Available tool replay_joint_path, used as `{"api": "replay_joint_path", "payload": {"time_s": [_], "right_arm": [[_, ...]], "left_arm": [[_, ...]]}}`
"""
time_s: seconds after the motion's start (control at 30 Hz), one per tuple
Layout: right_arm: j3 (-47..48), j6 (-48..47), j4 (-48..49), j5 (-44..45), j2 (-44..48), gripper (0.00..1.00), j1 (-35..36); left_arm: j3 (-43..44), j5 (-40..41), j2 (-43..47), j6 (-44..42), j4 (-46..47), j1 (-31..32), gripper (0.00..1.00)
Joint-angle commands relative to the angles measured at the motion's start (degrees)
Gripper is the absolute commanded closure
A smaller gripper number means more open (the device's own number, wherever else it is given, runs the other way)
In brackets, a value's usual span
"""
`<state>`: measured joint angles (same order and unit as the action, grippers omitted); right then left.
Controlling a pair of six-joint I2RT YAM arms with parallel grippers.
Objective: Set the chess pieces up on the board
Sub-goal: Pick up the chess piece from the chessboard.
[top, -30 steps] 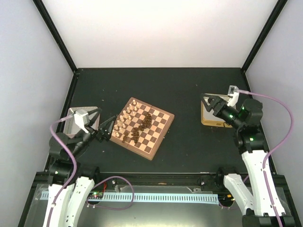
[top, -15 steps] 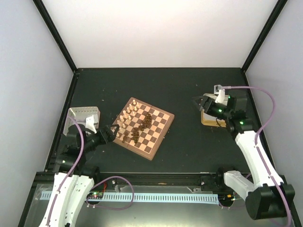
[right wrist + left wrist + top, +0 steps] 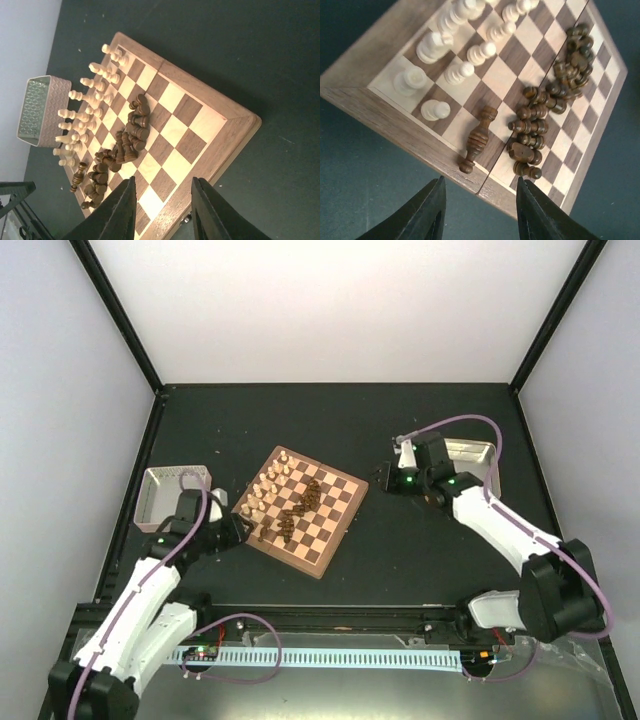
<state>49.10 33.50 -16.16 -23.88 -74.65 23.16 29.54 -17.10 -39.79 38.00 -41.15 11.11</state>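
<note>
The board [image 3: 340, 502] lies tilted in the middle of the table. Pale chess pieces [image 3: 262, 490] stand in two rows along its left side. Dark chess pieces [image 3: 295, 508] lie toppled in a heap down its middle. My left gripper [image 3: 237, 525] hovers at the board's near-left edge, open and holding nothing. In the left wrist view the gripper [image 3: 480, 180] is just short of the board's border [image 3: 385, 107], facing one dark piece [image 3: 477, 140] that lies alone beside the dark heap [image 3: 540, 107]. My right gripper [image 3: 383, 477] hangs open off the board's right corner. Its wrist view has the gripper [image 3: 164, 179] above empty squares [image 3: 190, 112].
A pale basket [image 3: 160, 495] stands left of the board, also seen as the basket [image 3: 37, 110] in the right wrist view. A tray [image 3: 470, 452] sits at the right behind my right arm. Black frame rails border the dark table.
The right arm has left its tray and swung in toward the board, to its right corner; the left has stayed by its near-left edge. Both pairs of jaws have narrowed.
</note>
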Motion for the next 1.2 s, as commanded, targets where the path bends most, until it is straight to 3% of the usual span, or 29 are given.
{"api": "replay_joint_path", "payload": {"time_s": [0.0, 0.23, 0.47, 0.63, 0.87, 1.17], "right_arm": [[1.66, 1.23, 4.0, 2.11, -3.23, 0.68, 2.59], [0.81, 1.75, 4.78, 3.19, -4.54, 0.7, 5.07], [0.13, 1.92, 5.03, 4.09, -5.04, 0.72, 6.56], [-0.22, 2.27, 5.05, 4.32, -5.48, 0.73, 6.78], [-0.63, 2.14, 4.58, 4.8, -5.53, 0.74, 6.75], [-0.8, 2.53, 4.65, 4.96, -6.07, 0.75, 6.73]], "left_arm": [[1.59, 6.08, -4.24, 0.17, 3.44, 6.96, 0.59], [6.69, 13.05, -15.8, -1.03, 4.23, 15.9, 0.6], [8.73, 8.11, -22.17, -1.21, 10.0, 21.74, 0.6], [10.74, 9.64, -27.09, -0.43, 10.83, 25.64, 0.59], [14.9, 15.35, -32.75, -0.47, 6.47, 28.36, 0.63], [15.78, 14.86, -35.49, 0.15, 2.77, 29.96, 0.63]]}}
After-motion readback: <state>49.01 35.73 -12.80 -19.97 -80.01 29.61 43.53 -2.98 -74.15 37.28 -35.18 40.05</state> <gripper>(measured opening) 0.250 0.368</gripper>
